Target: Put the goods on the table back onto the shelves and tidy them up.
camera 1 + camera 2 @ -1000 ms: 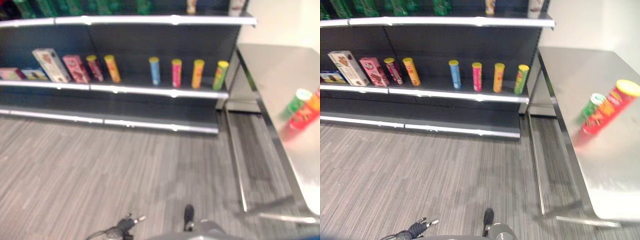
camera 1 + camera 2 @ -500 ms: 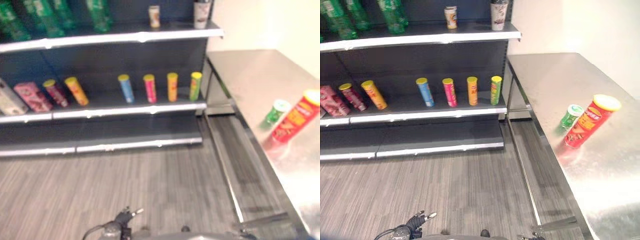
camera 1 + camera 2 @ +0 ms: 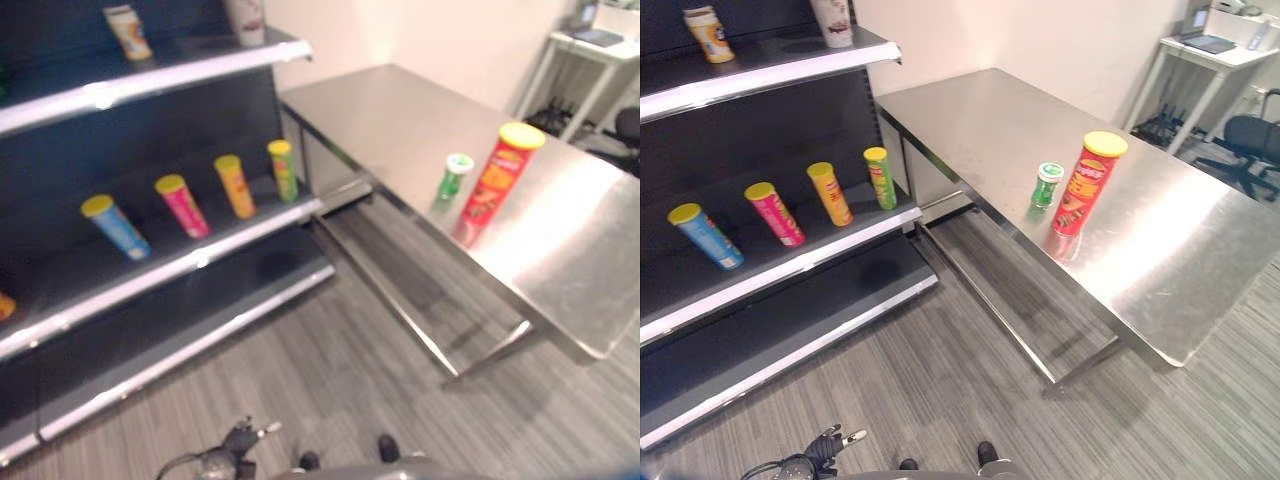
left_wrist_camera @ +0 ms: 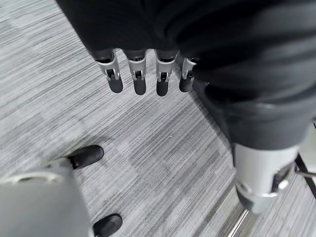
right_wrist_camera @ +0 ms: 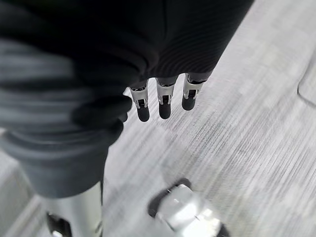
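Red tube (image 3: 1081, 185) and green can (image 3: 1045, 185) upright on table (image 3: 1180, 260).

Two cans (image 3: 1080, 185) on table (image 3: 1200, 250), shelves (image 3: 770, 270) left.

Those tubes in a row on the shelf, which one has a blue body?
The blue tube, farthest from the table in the row. Next to it stand the pink tube, the orange tube and the green tube.

A steel table (image 3: 1160, 260) stood to my right, bearing a tall red tube (image 3: 1083, 183) upright and a small green can (image 3: 1045, 185) just beside it. To my left, a dark shelf (image 3: 770, 270) held four tubes in a row: blue (image 3: 703, 234), pink (image 3: 773, 212), orange (image 3: 829, 193), green (image 3: 879, 177). The upper shelf (image 3: 760, 75) carried two cups (image 3: 706, 31).
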{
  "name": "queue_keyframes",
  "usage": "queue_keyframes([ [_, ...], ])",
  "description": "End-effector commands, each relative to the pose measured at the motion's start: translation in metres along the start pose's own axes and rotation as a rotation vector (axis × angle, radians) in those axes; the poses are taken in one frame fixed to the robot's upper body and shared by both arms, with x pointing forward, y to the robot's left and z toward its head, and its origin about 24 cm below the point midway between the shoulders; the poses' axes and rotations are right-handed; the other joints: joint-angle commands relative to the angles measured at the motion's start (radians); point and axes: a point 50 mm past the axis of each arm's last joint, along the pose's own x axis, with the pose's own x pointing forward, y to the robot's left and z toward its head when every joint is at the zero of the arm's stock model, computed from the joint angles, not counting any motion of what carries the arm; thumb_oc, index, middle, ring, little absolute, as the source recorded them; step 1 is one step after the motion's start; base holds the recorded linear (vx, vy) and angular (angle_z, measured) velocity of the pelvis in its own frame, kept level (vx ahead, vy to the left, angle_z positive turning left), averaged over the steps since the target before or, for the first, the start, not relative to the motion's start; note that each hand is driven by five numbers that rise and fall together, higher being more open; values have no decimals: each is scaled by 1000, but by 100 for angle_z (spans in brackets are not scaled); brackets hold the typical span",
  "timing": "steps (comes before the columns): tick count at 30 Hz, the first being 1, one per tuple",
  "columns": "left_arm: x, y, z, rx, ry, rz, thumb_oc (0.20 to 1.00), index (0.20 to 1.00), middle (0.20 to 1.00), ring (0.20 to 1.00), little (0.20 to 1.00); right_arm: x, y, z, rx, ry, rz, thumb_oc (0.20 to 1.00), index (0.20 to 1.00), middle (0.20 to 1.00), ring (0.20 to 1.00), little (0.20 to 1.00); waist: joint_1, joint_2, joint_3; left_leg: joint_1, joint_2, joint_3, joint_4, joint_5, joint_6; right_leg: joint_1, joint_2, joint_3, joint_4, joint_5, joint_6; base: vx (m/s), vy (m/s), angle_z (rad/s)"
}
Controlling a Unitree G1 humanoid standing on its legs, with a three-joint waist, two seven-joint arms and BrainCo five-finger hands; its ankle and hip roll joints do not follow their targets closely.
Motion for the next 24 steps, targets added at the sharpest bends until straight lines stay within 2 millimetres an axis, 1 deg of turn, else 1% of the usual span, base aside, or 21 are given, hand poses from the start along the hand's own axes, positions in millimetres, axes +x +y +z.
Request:
queue_keyframes([
  [1,0,27,15,-46,-70,73,1000,1000,1000,1000,1000,-12,-86,51,255,-195,-239,1000,1000,1000,1000,1000,-34,-17,8,19,-27,-74,7,-50,-12,-45,-6,4,129,120,93,78,131,-34],
  [2,-1,30,11,-53,-58,79,1000,1000,1000,1000,1000,-20,-104,75,288,-316,-276,1000,1000,1000,1000,1000,-48,-20,13,28,-29,-72,7,-53,-10,-60,0,9,163,127,95,50,116,-32],
  [3,-1,30,10,-57,-57,82,1000,1000,1000,1000,1000,-27,-113,93,307,-410,-299,1000,1000,1000,1000,1000,-53,-19,16,30,-28,-69,7,-52,-11,-75,4,11,185,135,93,8,69,-40],
  [4,-2,31,9,-70,-60,86,1000,1000,1000,1000,1000,-43,-128,126,328,-572,-330,1000,1000,1000,1000,1000,-65,-19,27,41,-27,-71,7,-58,-9,-89,6,6,216,141,89,-12,66,-36],
  [5,-2,30,9,-78,-64,87,1000,1000,1000,1000,1000,-59,-132,152,311,-716,-340,1000,1000,1000,1000,1000,-73,-17,33,43,-27,-71,7,-57,-7,-98,7,0,232,141,82,-14,76,-32],
  [6,-3,28,5,-83,-56,84,1000,1000,1000,1000,1000,-89,-130,185,262,-919,-326,1000,1000,1000,1000,1000,-81,-16,31,43,-28,-71,7,-56,-6,-100,7,-4,229,140,72,10,78,-21],
  [7,-4,27,2,-87,-50,80,1000,1000,1000,1000,1000,-118,-127,212,195,-1093,-325,1000,1000,1000,1000,1000,-85,-14,28,48,-32,-73,7,-64,-3,-91,1,-12,224,126,65,48,66,-16],
  [8,-5,26,-1,-88,-42,77,1000,1000,1000,1000,1000,-138,-126,227,169,-1203,-339,1000,1000,1000,1000,1000,-84,-14,21,52,-35,-74,7,-68,0,-82,-7,-21,214,120,58,73,45,-13],
  [9,-5,24,-3,-82,-40,71,1000,1000,1000,1000,1000,-157,-120,243,115,-1304,-333,1000,1000,1000,1000,1000,-78,-15,15,52,-38,-75,7,-70,1,-75,-12,-30,203,116,54,71,4,-18],
  [11,-5,22,-3,-68,-44,56,1000,1000,1000,1000,1000,-199,-106,279,29,-1509,-294,1000,1000,1000,1000,1000,-54,-22,-4,48,-39,-77,7,-70,-1,-63,-23,-51,173,115,54,60,-37,-15],
  [12,-5,22,-1,-63,-55,50,1000,1000,1000,1000,1000,-219,-95,294,-37,-1600,-264,1000,1000,1000,1000,1000,-38,-27,-9,50,-40,-76,7,-78,-1,-58,-30,-67,164,117,59,54,-73,-9],
  [13,-6,22,0,-63,-66,46,1000,1000,1000,1000,1000,-237,-82,306,-85,-1685,-228,1000,1000,1000,1000,1000,-24,-33,-14,46,-40,-72,7,-77,-3,-58,-39,-81,143,131,64,85,-98,-13],
  [14,-6,22,1,-62,-76,41,1000,1000,1000,1000,1000,-257,-72,319,-112,-1775,-193,1000,1000,1000,1000,1000,-5,-39,-16,50,-39,-72,7,-86,-5,-52,-50,-107,112,137,71,64,-137,-26],
  [15,-6,22,3,-52,-85,35,1000,1000,1000,1000,1000,-274,-62,330,-127,-1844,-151,1000,1000,1000,1000,1000,17,-50,-18,45,-37,-66,7,-85,-9,-62,-60,-126,79,155,76,112,-193,-22],
  [16,-6,20,6,-46,-99,20,1000,1000,1000,1000,1000,-291,-49,346,-147,-1905,-96,1000,1000,1000,1000,1000,43,-55,-16,41,-28,-64,7,-91,-15,-72,-72,-165,16,169,79,125,-200,-17],
  [17,-6,19,7,-47,-103,17,1000,1000,1000,1000,1000,-301,-40,354,-176,-1933,-69,1000,1000,1000,1000,1000,52,-56,-12,44,-21,-70,7,-96,-20,-89,-75,-183,-4,180,81,117,-139,-7],
  [18,-6,19,7,-51,-103,18,1000,1000,1000,1000,1000,-301,-39,355,-178,-1935,-65,1000,1000,1000,1000,1000,47,-53,-12,44,-20,-71,7,-97,-20,-88,-74,-185,-6,181,81,126,-94,-2],
  [20,-5,16,10,-39,-112,4,1000,1000,1000,1000,1000,-314,-29,364,-221,-1970,-51,1000,1000,1000,1000,1000,54,-53,-1,63,-6,-96,7,-103,-32,-143,-78,-205,-16,201,84,222,-134,22],
  [21,-5,14,10,-29,-110,-4,1000,1000,1000,1000,1000,-321,-23,368,-255,-1986,-38,1000,1000,1000,1000,1000,51,-53,5,82,4,-115,7,-111,-44,-170,-81,-213,-26,207,86,219,-120,35],
  [22,-5,13,10,-32,-110,-4,1000,1000,1000,1000,1000,-322,-22,369,-257,-1988,-37,1000,1000,1000,1000,1000,45,-48,6,84,8,-119,7,-113,-45,-165,-79,-219,-27,205,85,225,-111,29],
  [24,-3,11,14,-4,-115,-14,1000,1000,1000,1000,1000,-328,-17,373,-341,-1998,-64,1000,1000,1000,1000,1000,26,-50,19,128,28,-144,7,-137,-68,-187,-87,-240,-37,219,92,305,-196,41],
])
